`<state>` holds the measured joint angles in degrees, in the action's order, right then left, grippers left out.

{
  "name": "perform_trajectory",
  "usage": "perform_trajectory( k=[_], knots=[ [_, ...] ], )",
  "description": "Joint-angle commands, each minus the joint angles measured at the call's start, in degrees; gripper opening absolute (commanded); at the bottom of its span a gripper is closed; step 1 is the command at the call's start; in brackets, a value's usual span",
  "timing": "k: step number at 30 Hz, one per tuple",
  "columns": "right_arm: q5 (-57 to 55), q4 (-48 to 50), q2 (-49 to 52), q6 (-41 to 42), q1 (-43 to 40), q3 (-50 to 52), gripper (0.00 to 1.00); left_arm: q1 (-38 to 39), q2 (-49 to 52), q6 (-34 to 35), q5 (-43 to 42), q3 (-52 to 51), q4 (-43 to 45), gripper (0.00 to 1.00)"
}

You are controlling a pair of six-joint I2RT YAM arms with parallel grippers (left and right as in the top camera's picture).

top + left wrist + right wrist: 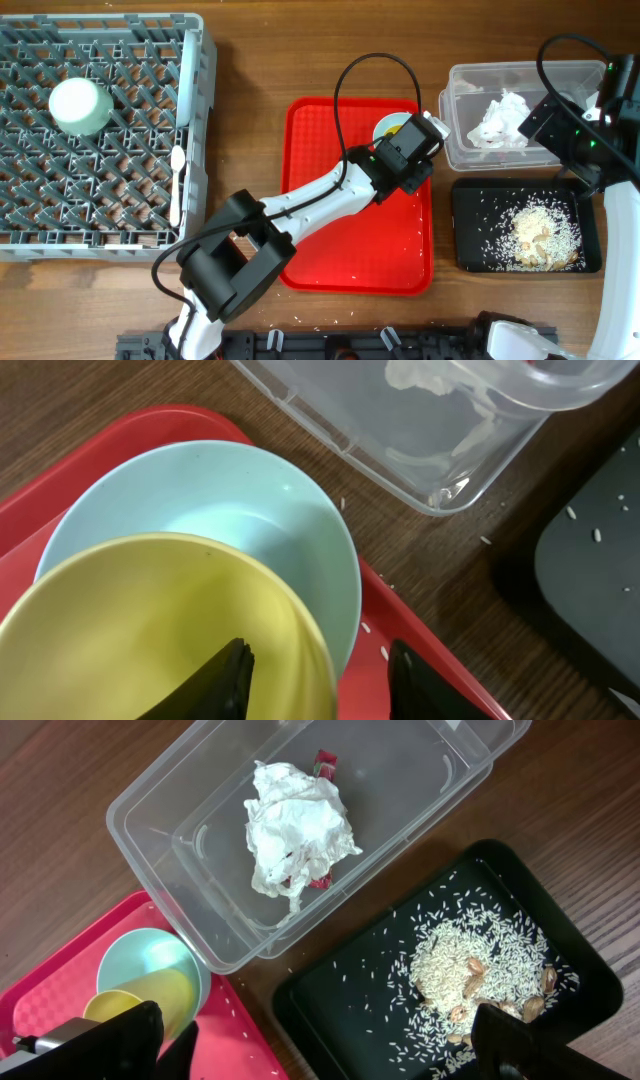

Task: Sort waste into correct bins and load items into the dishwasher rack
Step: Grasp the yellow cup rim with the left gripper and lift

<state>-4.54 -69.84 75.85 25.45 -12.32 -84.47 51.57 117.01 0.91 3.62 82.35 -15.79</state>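
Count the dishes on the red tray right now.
2: a yellow cup and the pale blue-green dish it overlaps, both at the red tray's corner nearest the clear tub. The left arm covers some tray, so more may be hidden.

The left arm point(310, 205) has glossy white links between boxy black joints; a thin black cable point(345, 90) loops off it; its fingers point(225, 680) are matte black wedges; the right arm point(570, 125) is black, with green lights point(592, 143) and a white link point(615, 290).
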Motion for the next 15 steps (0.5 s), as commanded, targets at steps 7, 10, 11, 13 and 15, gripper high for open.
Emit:
perform_trajectory(
  k=[7,10,11,13,15],
  knots=[
    [0.3,0.2,-0.3,0.2,0.0,-0.6,1.0,-2.9,0.7,-0.4,0.8,0.2,0.6,0.04],
    [0.3,0.2,-0.3,0.2,0.0,-0.6,1.0,-2.9,-0.1,-0.4,0.8,0.2,0.6,0.04],
    [0.3,0.2,-0.3,0.2,0.0,-0.6,1.0,-2.9,-0.5,0.3,0.8,0.2,0.6,0.04],
    [0.3,0.2,-0.3,0.2,0.0,-0.6,1.0,-3.0,-1.9,2.8,0.8,0.2,0.6,0.04],
    [0.3,0.2,-0.3,0.2,0.0,-0.6,1.0,-3.0,-3.4,4.5,0.8,0.2,0.6,0.04]
  ],
)
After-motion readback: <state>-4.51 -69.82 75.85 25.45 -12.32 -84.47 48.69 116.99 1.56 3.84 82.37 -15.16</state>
